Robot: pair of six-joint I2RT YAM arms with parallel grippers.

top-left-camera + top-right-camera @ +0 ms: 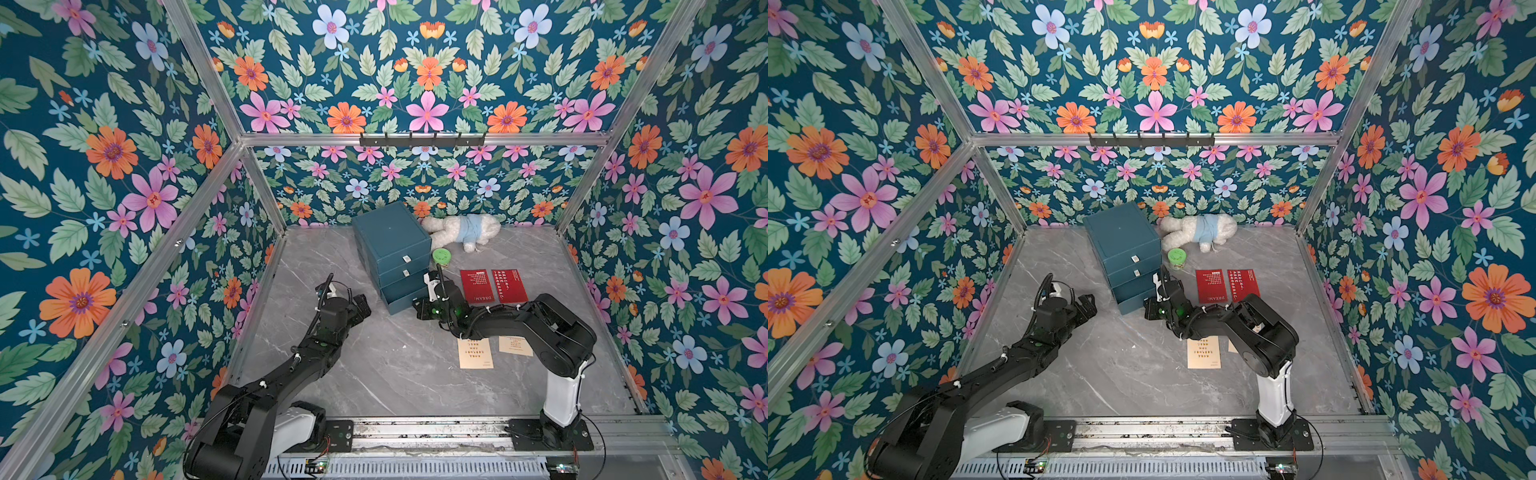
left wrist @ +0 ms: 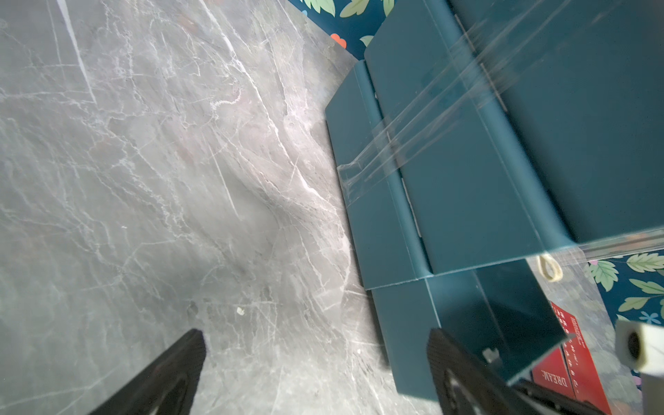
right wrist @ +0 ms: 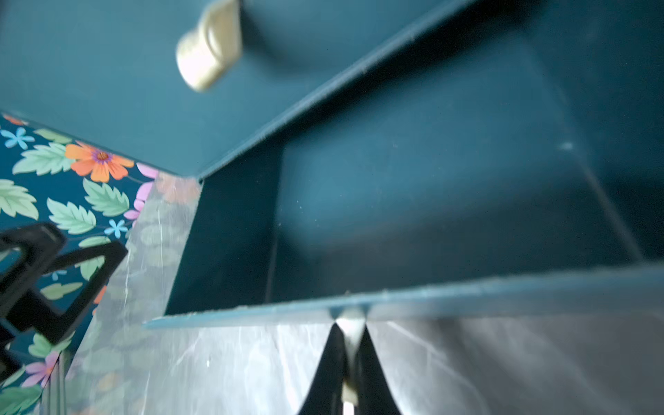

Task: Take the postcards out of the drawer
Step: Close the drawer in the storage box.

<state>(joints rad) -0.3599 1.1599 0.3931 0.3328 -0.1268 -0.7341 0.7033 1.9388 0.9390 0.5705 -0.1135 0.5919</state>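
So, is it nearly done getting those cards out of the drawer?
Nearly. Done: two red postcards and two cream postcards lie on the table, and the open bottom drawer looks empty. In hand: the right gripper is shut on that drawer's pull tab; the left gripper hangs open beside the cabinet. Left: probably only closing the drawer.

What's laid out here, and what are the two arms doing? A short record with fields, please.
drawer unit: blue, bottom drawer pulled out, looks empty
red postcards: two, flat on the table beside the drawer unit
cream postcards: two on the table, one partly under the right arm
right gripper: shut on the drawer handle
left gripper: open, holding nothing
other: plush toy, green-lidded jar
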